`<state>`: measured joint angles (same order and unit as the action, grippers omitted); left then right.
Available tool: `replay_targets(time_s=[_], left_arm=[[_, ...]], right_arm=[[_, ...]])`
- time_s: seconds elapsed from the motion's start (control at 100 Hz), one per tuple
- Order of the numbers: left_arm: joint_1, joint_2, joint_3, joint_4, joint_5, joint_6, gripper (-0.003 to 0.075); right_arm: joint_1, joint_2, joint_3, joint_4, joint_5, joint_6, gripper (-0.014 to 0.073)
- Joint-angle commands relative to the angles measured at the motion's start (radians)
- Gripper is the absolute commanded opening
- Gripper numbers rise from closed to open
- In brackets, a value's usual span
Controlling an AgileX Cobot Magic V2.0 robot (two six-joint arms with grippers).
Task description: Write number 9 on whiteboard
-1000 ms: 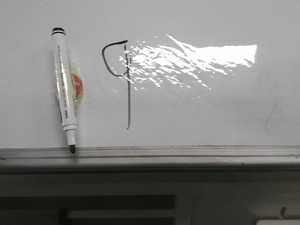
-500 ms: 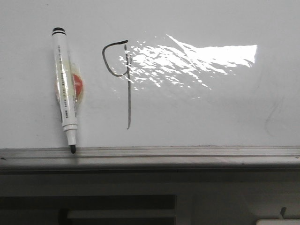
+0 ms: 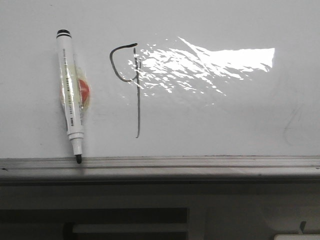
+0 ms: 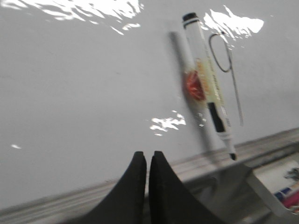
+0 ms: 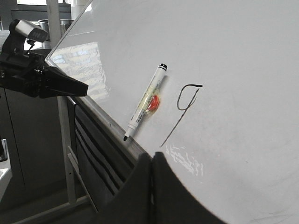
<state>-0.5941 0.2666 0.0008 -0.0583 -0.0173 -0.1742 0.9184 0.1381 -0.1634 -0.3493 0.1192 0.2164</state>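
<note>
Nothing really moved since a second ago. Number 9 (image 3: 127, 80) sat drawn on the whiteboard (image 3: 210, 125), left of the glare patch (image 3: 210, 62). Just beside it the marker (image 3: 70, 92) stuck on, tip touching the tray edge (image 3: 200, 162). Left gripper (image 4: 147, 158) and right gripper (image 5: 152, 158) were both pinched closed, holding nothing.

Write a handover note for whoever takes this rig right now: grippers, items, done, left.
Left gripper: shut, empty, off the board.
Right gripper: shut, empty, off the board.
Thin black hand-drawn number 9 is on the large glossy white whiteboard, loop slightly open at the top.
White uncapped marker pen sits left of the 9, tip down on the grey metal tray edge, over an orange-red patch.
Done: the 9 looks written, marker released.
Left: seemingly nothing; maybe retract arms.
</note>
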Motion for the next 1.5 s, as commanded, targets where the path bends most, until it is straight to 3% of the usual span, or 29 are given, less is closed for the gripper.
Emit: replay_targets(time_s=[0.0,0.18,0.46,0.56,1.49], left_arm=[[0.103,-0.048,0.018,0.014,-0.054,0.092,-0.002],[0.323,-0.16,0.018,0.018,0.002,0.23,-0.002],[0.577,-0.3,0.019,-0.023,0.291,0.233,-0.002],[0.633,-0.3,0.019,-0.028,0.314,0.231,-0.002],[0.635,-0.298,0.019,-0.01,0.312,0.227,-0.002]], right_arm=[[0.003,0.009,-0.027,-0.014,-0.069,-0.005,-0.0061],[0.003,0.009,-0.027,-0.014,-0.069,-0.005,-0.0061],[0.003,0.009,-0.027,-0.014,-0.069,-0.005,-0.0061],[0.003,0.009,-0.027,-0.014,-0.069,-0.005,-0.0061],[0.003,0.009,-0.027,-0.014,-0.069,-0.005,-0.0061]])
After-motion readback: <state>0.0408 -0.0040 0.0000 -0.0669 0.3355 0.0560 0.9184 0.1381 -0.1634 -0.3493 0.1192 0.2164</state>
